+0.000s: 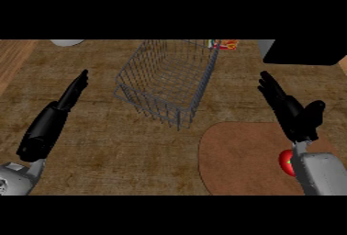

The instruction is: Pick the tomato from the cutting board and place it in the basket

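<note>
A red tomato [287,162] lies on the round brown cutting board [244,156] at the lower right, partly hidden behind my right forearm. My right hand [293,112] is above the board's far edge, fingers straight and open, holding nothing. The wire basket [169,78] stands in the middle of the counter, to the upper left of the board, with nothing visible inside. My left hand [51,124] rests open at the left, fingers pointing away, well apart from the basket.
A black box-like object [301,51] sits at the back right. A colourful packet [226,44] shows behind the basket. A pale round object [66,42] is at the back left. A lighter wooden strip [13,59] runs along the left edge.
</note>
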Controlling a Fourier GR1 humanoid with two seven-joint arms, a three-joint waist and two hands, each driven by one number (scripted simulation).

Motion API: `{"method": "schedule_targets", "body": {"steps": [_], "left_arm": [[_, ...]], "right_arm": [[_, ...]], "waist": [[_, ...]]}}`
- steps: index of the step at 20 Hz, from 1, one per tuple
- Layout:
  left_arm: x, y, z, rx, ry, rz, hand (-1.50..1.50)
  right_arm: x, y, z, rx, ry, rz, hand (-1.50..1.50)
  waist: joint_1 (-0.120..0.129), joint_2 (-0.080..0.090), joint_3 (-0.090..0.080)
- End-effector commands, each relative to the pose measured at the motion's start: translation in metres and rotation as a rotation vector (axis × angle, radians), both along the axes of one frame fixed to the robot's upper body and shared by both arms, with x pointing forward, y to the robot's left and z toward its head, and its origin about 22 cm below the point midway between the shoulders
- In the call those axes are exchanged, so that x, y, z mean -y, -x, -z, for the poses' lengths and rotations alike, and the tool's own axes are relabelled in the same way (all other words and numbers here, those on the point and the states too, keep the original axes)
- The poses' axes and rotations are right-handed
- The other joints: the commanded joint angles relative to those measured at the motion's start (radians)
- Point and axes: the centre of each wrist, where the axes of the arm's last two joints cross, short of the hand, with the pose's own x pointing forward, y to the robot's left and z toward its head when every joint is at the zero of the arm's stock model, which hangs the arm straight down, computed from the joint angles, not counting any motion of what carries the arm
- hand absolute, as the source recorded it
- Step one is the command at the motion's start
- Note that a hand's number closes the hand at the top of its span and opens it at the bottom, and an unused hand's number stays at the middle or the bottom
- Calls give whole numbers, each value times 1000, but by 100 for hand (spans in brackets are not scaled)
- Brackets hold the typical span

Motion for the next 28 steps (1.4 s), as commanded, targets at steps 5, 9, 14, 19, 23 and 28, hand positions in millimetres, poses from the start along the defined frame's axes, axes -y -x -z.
{"method": "schedule_targets", "body": {"steps": [5, 9, 14, 19, 23, 28], "left_arm": [[-26, -1, -6, 68, 30, -143, 0], [-26, -6, 4, 16, 78, -142, 0], [-37, -20, 2, 4, 82, -159, 0], [-33, -3, 14, -15, 69, -163, 0], [-31, -11, 5, -5, 70, -169, 0], [-32, -8, 8, 3, 59, -157, 0]], "right_arm": [[-41, 12, -38, 147, -244, -317, 150], [-88, 22, -24, 91, -705, -258, 150], [-125, 66, -75, 275, -354, -85, -150], [-74, 47, -117, 344, 148, 89, -150], [-37, 38, -149, 228, 579, 74, -150], [-25, 45, -184, 51, 934, -173, -150]], "waist": [[-44, 11, -4], [-44, 12, -2], [-67, 12, -6], [-72, 0, -13], [-78, 5, -14], [-62, 6, -11]]}}
